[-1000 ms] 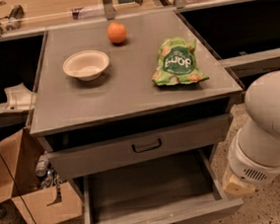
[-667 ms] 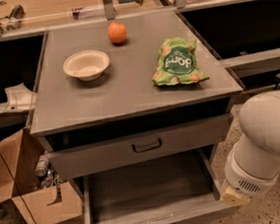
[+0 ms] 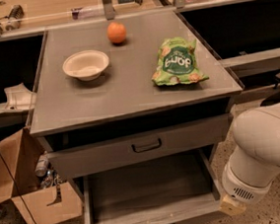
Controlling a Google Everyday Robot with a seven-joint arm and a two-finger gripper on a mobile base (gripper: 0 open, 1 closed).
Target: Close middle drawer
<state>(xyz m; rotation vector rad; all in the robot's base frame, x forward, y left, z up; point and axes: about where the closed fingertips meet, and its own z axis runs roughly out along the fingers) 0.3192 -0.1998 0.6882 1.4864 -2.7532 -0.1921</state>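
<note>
The middle drawer (image 3: 148,192) is wide open, pulled well out from the cabinet (image 3: 48,135), and its long, shallow grey tray looks bare from this angle. Its low front panel runs along the bottom edge of the view. Just above it, the top drawer (image 3: 100,157) sits out a little from the cabinet front, with a dark gap showing over its taller panel and its small dark bar handle (image 3: 146,145) in the middle of the panel.

Low on the right, the robot's bulky white arm (image 3: 264,146) fills the corner. The gripper (image 3: 231,205) is at the arm's lower end, right beside the front right corner of the middle drawer. Only a small tan tip of it shows past the white housing. Whether it touches the drawer cannot be told, and whether the gripper is spread or pressed together cannot be told either.

On the cabinet top there are 3 things. A cream bowl (image 3: 86,64) stands upright left of centre, an orange (image 3: 116,32) sits near the back edge behind it, and a green snack bag (image 3: 177,62) lies flat on the right. All 3 are apart from one another.

On the floor to the left of the cabinet stands an open cardboard box (image 3: 24,194).
</note>
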